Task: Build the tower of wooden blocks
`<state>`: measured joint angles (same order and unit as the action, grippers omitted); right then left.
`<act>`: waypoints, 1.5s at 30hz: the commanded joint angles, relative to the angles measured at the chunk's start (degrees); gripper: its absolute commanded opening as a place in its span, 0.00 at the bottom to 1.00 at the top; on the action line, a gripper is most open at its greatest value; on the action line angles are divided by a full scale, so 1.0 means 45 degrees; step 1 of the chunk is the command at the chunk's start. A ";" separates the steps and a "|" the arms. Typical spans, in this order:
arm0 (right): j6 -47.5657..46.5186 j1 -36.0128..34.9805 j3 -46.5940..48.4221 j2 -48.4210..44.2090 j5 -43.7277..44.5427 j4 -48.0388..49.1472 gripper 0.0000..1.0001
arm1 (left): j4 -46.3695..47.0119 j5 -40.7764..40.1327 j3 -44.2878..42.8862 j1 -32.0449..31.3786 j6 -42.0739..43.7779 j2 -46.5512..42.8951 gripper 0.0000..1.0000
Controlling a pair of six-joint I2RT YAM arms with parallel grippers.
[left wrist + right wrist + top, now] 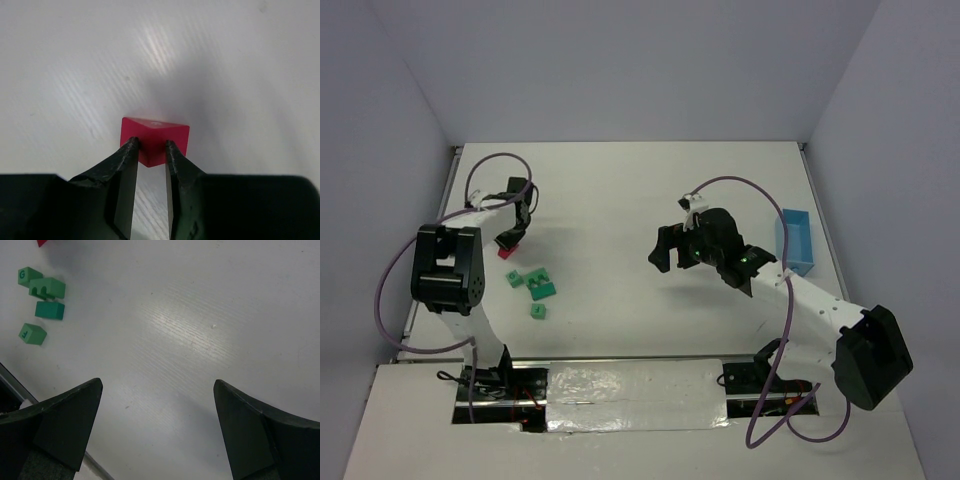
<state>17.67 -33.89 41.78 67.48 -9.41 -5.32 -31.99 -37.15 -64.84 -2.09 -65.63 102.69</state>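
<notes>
My left gripper point(509, 243) point(150, 145) is shut on the red roof-shaped wedge point(506, 252) point(155, 136), pinching its near corner between both fingertips close over the white table. Several green blocks lie loose just to its right and nearer: a cube point(512, 280), a pair touching each other point(541, 284) and a small cube point(537, 311). The right wrist view shows them at upper left: a G cube point(29, 276), an arched block point(47, 287), a brick point(50, 310) and an F cube point(32, 333). No blocks are stacked. My right gripper point(665, 250) point(157, 390) hangs open over bare table at mid-right, holding nothing.
A light blue rectangular tray point(797, 240) stands at the right edge of the table behind the right arm. Grey walls close in the table at the back and both sides. A foil-covered strip point(635, 392) lies between the arm bases.
</notes>
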 commanded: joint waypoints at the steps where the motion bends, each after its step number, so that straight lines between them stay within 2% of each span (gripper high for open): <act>1: -0.0216 -0.0028 0.0364 -0.0504 0.0235 0.0089 1.00 | -0.0377 0.3056 0.0092 -0.1019 0.0440 0.1299 0.34; 5: -0.0235 0.0031 0.0286 -0.0543 0.0255 0.0108 1.00 | 0.0156 0.3685 -0.0238 -0.1702 0.1008 0.1690 0.35; 9: -0.0216 0.0031 0.0228 -0.0660 0.0255 0.0167 1.00 | 0.0039 0.3723 -0.1311 -0.2660 0.1633 0.1924 0.45; 10: -0.0216 0.0050 0.0189 -0.0680 0.0274 0.0167 1.00 | -0.0291 0.3433 -0.1469 -0.2777 0.1634 0.1906 0.48; 11: -0.0197 0.0050 0.0169 -0.0719 0.0294 0.0244 1.00 | -0.0449 0.3218 -0.1586 -0.2914 0.1615 0.1847 0.59; 13: -0.0196 0.0070 0.0110 -0.0738 0.0294 0.0284 1.00 | -0.0528 0.2905 -0.1666 -0.2954 0.1731 0.1477 0.68; 14: -0.0196 0.0089 0.0072 -0.0738 0.0275 0.0323 1.00 | -0.0528 0.2806 -0.1666 -0.2954 0.1790 0.1128 0.77; 16: -0.0177 0.0090 0.0071 -0.0680 0.0255 0.0343 1.00 | -0.0470 0.2417 -0.1744 -0.3031 0.2180 0.0407 0.87; 19: -0.0177 0.0128 0.0110 -0.0563 0.0216 0.0323 1.00 | -0.0392 0.2006 -0.1744 -0.3188 0.2610 -0.0494 0.96; 22: -0.0196 0.0090 0.0110 -0.0524 0.0255 0.0343 1.00 | -0.0099 0.1635 -0.1044 -0.3421 0.2962 -0.2228 0.99; 25: -0.0216 0.0128 0.0071 -0.0543 0.0158 0.0478 1.00 | -0.0060 0.1594 -0.0360 -0.3656 0.3390 -0.3402 1.00; 28: 0.0619 0.0342 -0.0202 -0.0388 -0.0816 0.1121 1.00 | -0.0721 0.2101 0.0695 -0.3793 0.3607 -0.4301 1.00; 32: 0.1169 0.0987 -0.0319 0.0587 -0.3586 0.2041 1.00 | -0.1251 0.2102 0.2667 -0.4670 0.4131 -0.6098 0.99; 38: 0.1444 0.1300 -0.0124 0.0786 -0.1935 0.1320 1.00 | -0.1115 0.3040 0.5012 -0.5432 0.4683 -0.8815 0.94; 41: 0.1405 0.1281 -0.0241 0.0317 -0.1153 0.1280 1.00 | -0.1424 0.3178 0.5034 -0.5962 0.4255 -0.8740 0.86; 42: 0.1347 0.1300 -0.0299 0.0142 -0.1055 0.1261 1.00 | -0.1697 0.2964 0.5092 -0.6001 0.3981 -0.8410 0.81; 44: 0.1288 0.1281 -0.0300 0.0044 -0.1073 0.1261 0.99 | -0.1701 0.2981 0.5228 -0.6001 0.3822 -0.8057 0.80; 45: 0.1269 0.1281 -0.0319 -0.0035 -0.1073 0.1280 0.99 | -0.1662 0.3078 0.5306 -0.6020 0.3764 -0.7920 0.74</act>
<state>23.35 -28.27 40.80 69.69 -16.10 -0.86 -38.61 -23.73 -41.76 -28.93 -47.07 65.30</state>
